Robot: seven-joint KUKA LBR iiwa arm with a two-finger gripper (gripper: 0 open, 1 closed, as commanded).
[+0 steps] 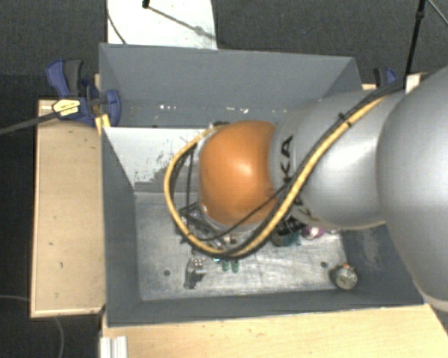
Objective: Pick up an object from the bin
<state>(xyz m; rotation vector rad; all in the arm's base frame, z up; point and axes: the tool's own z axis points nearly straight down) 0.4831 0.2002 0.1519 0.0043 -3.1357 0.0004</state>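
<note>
a small round metal piece [344, 276] lies by the bin's [127, 222] near right corner, well apart from the gripper [194, 270]; the gripper hangs low over the near floor, left of centre, presumably to grasp there; spread or pinched, one cannot tell; small teal bits [228, 264] lie just beside it, the nearest candidate; purple bits [312, 233] lie farther right under the arm.

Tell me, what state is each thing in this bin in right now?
Arm: reaching into the bin from the right.
Gripper: down close to the bin floor, left of centre.
Round metal piece: lying loose near the front right corner, untouched.
Green bits: on the floor, partly under the arm.
Purple bit: on the floor, half hidden by the arm.
</note>
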